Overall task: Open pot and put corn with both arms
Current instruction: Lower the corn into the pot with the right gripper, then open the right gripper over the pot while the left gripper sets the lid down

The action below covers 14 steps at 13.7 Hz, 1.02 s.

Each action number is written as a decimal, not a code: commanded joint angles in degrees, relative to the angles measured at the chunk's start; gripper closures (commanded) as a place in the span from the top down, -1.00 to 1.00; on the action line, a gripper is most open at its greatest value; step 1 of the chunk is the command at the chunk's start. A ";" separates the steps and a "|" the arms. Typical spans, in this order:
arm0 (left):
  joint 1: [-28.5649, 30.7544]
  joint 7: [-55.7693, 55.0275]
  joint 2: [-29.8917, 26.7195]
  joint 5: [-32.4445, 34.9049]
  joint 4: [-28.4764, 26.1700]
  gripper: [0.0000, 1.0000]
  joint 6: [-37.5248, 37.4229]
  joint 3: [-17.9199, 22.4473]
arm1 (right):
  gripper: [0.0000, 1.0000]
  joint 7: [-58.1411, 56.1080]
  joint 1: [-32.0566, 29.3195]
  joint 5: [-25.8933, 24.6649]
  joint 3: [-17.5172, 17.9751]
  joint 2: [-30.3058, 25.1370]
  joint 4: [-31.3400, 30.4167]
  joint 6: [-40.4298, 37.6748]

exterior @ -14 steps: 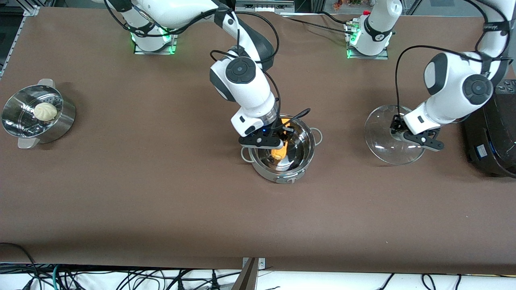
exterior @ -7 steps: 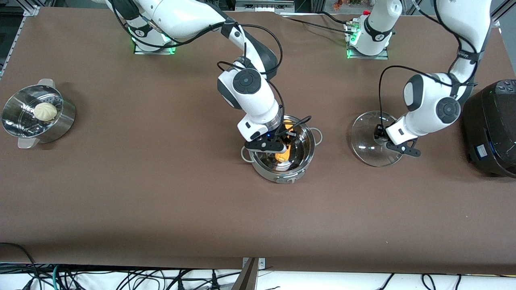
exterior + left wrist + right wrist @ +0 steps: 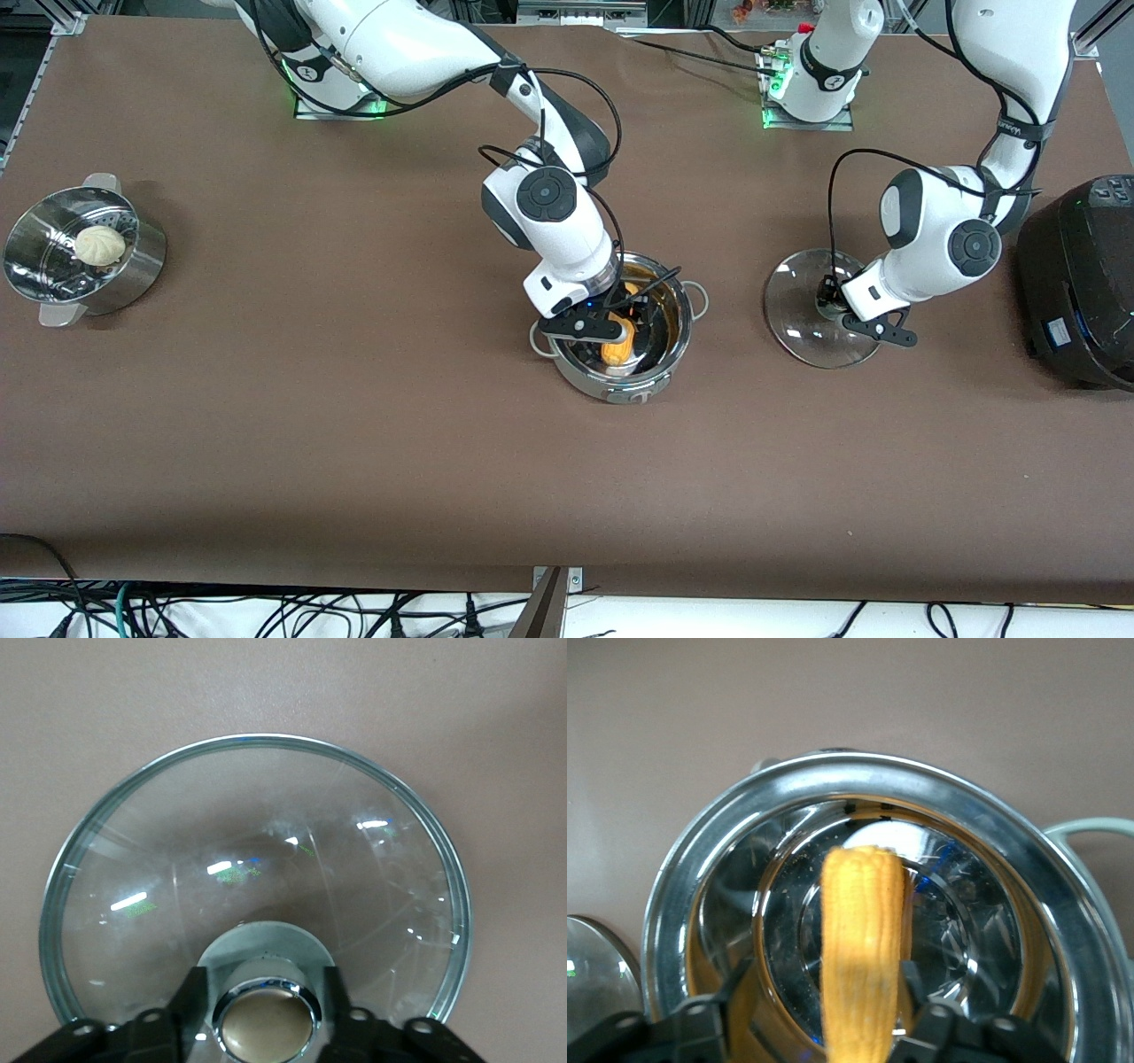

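Observation:
The shiny steel pot point(image 3: 678, 341) stands open at mid-table. The yellow-orange corn point(image 3: 617, 350) lies tilted inside it. My right gripper point(image 3: 620, 323) reaches into the pot with its fingers spread. In the right wrist view the corn point(image 3: 864, 939) touches one finger point(image 3: 914, 983) and stands apart from the other, inside the pot's rim point(image 3: 726, 842). My left gripper point(image 3: 833, 306) is opening around the tan knob point(image 3: 266, 1028) of the glass lid point(image 3: 797, 310). The lid point(image 3: 257, 842) rests on the table beside the pot, toward the left arm's end.
A steel steamer basket point(image 3: 133, 266) with a white bun point(image 3: 99, 245) stands at the right arm's end. A large black cooker point(image 3: 1076, 283) stands at the left arm's end, close to the left arm's elbow. Cables hang along the table's front edge.
My right gripper has lowered the corn deeper into the pot. My left arm has carried the lid a little toward the pot and lower, then nearly stopped.

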 commanded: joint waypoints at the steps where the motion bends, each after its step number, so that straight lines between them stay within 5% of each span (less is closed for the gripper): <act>1: -0.45 0.82 0.66 -1.67 0.64 1.00 0.26 0.30 | 1.00 0.72 0.72 -0.23 0.29 0.57 1.61 -0.11; 3: -0.36 0.73 -1.70 -1.59 0.12 1.00 -1.13 0.30 | 1.00 0.11 0.55 -0.93 0.20 -1.18 1.79 -1.68; 6: 0.43 0.73 -11.70 -1.59 -1.12 1.00 -9.91 0.30 | 1.00 -10.20 -1.81 -3.31 -0.06 -7.23 1.62 -15.26; 12: 3.16 0.82 -18.40 -1.41 0.90 1.00 -10.81 0.39 | 1.00 -41.33 -19.73 3.55 -0.32 -21.82 -2.95 -39.62; 14: 4.47 0.56 -21.39 1.65 2.56 1.00 -12.64 0.47 | 1.00 -43.92 -22.39 3.46 -4.25 -24.91 -2.96 -47.27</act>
